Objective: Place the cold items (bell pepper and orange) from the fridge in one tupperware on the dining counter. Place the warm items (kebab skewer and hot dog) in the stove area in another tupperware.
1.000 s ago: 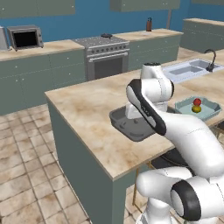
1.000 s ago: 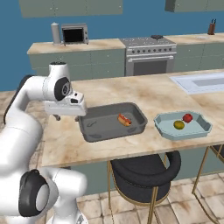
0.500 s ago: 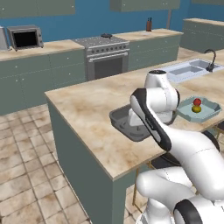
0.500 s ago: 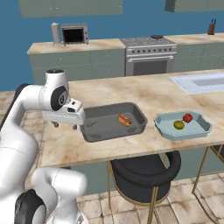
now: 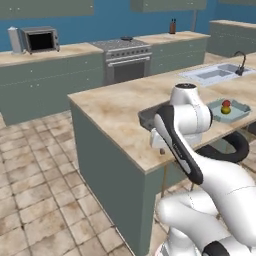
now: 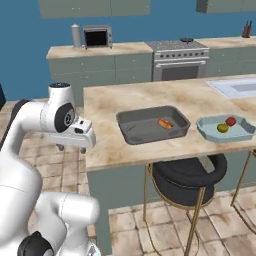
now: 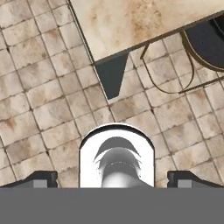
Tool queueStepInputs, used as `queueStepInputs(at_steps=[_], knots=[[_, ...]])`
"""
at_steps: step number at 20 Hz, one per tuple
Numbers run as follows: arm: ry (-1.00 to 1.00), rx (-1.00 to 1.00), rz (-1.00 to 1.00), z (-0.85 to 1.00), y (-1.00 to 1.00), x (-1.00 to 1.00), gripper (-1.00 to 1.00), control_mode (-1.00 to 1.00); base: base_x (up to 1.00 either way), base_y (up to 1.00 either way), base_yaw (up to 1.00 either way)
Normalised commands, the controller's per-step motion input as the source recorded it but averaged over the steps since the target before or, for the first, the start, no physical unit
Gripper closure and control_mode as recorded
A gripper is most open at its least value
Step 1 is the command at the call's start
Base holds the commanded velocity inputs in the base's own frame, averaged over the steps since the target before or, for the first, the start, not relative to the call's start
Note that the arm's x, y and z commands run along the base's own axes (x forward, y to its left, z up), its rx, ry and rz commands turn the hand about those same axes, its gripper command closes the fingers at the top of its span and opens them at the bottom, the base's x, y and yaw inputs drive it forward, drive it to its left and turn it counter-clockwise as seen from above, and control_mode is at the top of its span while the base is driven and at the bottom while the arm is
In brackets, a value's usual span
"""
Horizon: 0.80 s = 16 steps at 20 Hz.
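Kitchen in blue and grey-green, with the arm's hand hanging off the near left corner of the dining counter (image 6: pixel 150 97).

From the right base view, going left to right: the gripper (image 6: pixel 73 148), jaws spread wide and holding nothing, sits beside the counter's corner over the tiled floor (image 7: pixel 48 100); then a dark grey tupperware (image 6: pixel 153 124) with the hot dog (image 6: pixel 165 123) inside; then a pale blue tupperware (image 6: pixel 226 129) holding the orange (image 6: pixel 223 127) and the red bell pepper (image 6: pixel 231 121), touching. Left base view hides the dark tub mostly behind the arm. Hand view looks down on floor, counter corner and a black stool (image 7: pixel 205 39).
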Motion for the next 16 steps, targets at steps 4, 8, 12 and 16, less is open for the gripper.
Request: queueStepInputs(at_steps=[4,8,12,16], knots=[[0.0,0.0,0.0,0.0,0.0,0.0,-1.0,1.0,-0.11,1.0,0.02],[0.0,0.0,0.0,0.0,0.0,0.0,-1.0,1.0,0.26,1.0,0.05],[0.0,0.0,0.0,0.0,0.0,0.0,-1.0,1.0,0.53,1.0,0.0],[0.0,0.0,0.0,0.0,0.0,0.0,-1.0,1.0,0.74,1.0,0.0]])
